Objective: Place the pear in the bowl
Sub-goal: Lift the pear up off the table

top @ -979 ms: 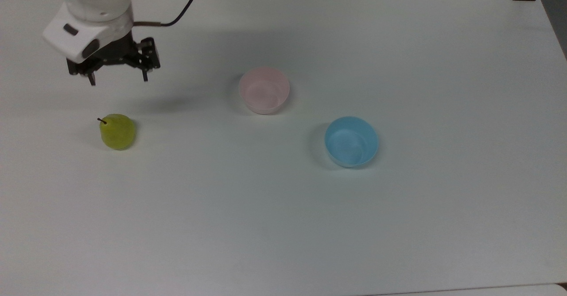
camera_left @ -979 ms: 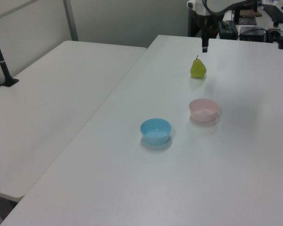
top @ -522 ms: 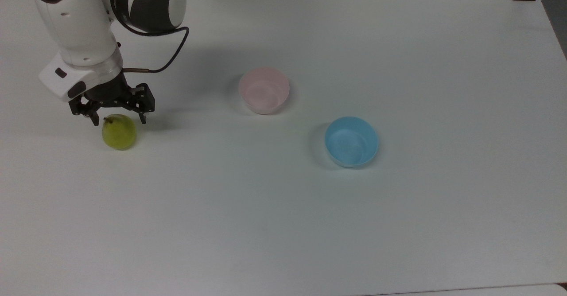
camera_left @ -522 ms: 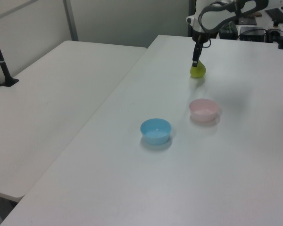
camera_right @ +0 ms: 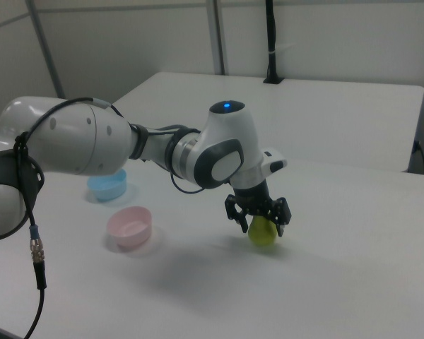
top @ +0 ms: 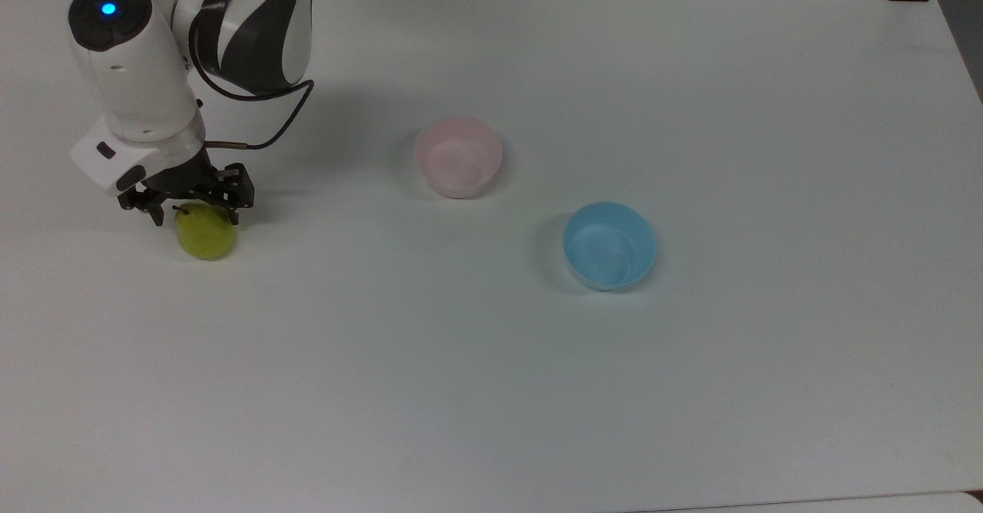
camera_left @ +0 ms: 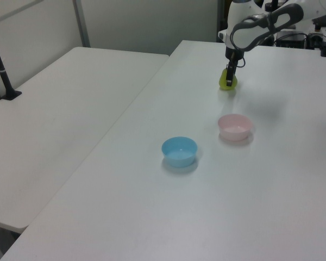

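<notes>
Since a second ago the gripper (top: 195,211) has been brought down from above the table (top: 491,390) to the pear (top: 204,233), and the arm's white and grey links have been swung into the top view's upper left. The pear has not been shifted: it stands on the table near the top view's left edge. The gripper is set low over the pear's upper part, with one finger seen on each side of it in the top view and in the right view (camera_right: 260,220); the fingers are spread about as wide as the fruit, and whether they press on its skin cannot be told. In the left view the gripper (camera_left: 229,76) is seen in front of the pear (camera_left: 226,83). The pink bowl (top: 458,157) is seen well apart from the pear, toward the top view's middle, upright and with nothing in it. A light blue bowl (top: 609,246) is seen near it, lower and further to the top view's right.
</notes>
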